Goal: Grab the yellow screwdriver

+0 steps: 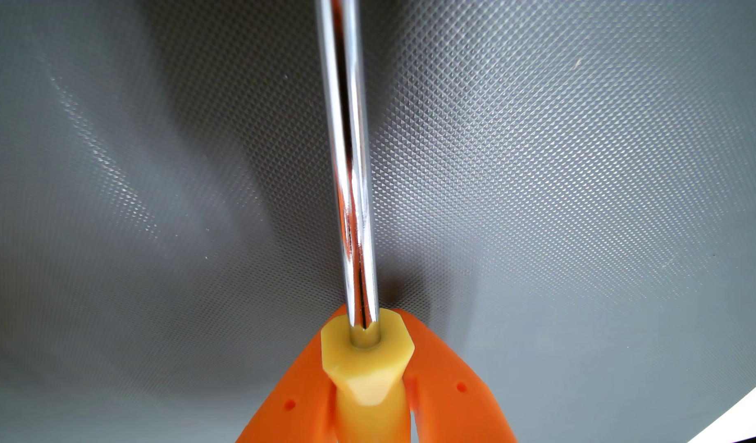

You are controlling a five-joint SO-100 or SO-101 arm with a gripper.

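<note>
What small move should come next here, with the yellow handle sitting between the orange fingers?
Probably a slow, straight lift. The gripper looks closed on the yellow screwdriver at its handle collar, one orange finger on each side, the chrome shaft extending over the grey textured mat. Whether it has left the mat is unclear.

In the wrist view, the gripper is made of bright orange plastic with a smooth, matte, moulded look. Its two fingers are broad, flat blades that taper toward rounded tips at 12 o'clock. Each blade carries one small round hole near its outer edge.
</note>
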